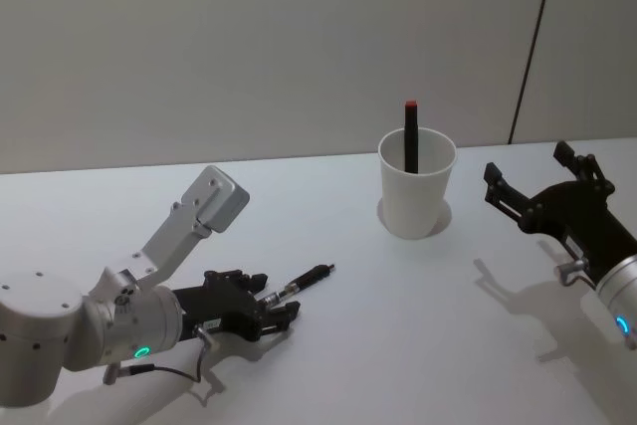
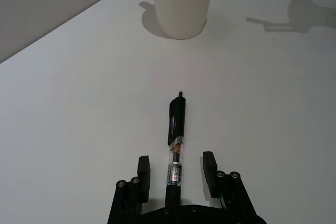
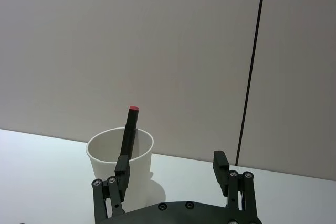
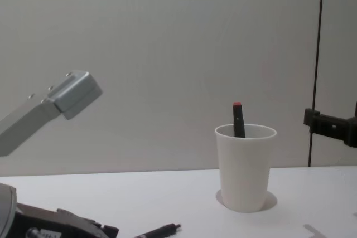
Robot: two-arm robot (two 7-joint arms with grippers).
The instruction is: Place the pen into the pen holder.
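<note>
The left gripper [image 2: 176, 157] sits low at the white table [image 1: 398, 345], its fingers spread on either side of the pen [image 2: 177, 129] without touching it, so it grasps nothing. The pen lies on the table, its far end pointing toward the pen holder [image 1: 416, 191], which stands well apart with a red-ended black marker [image 1: 410, 136] leaning inside. The right gripper [image 1: 528, 162] hangs wide open and empty, right of the pen holder
</note>
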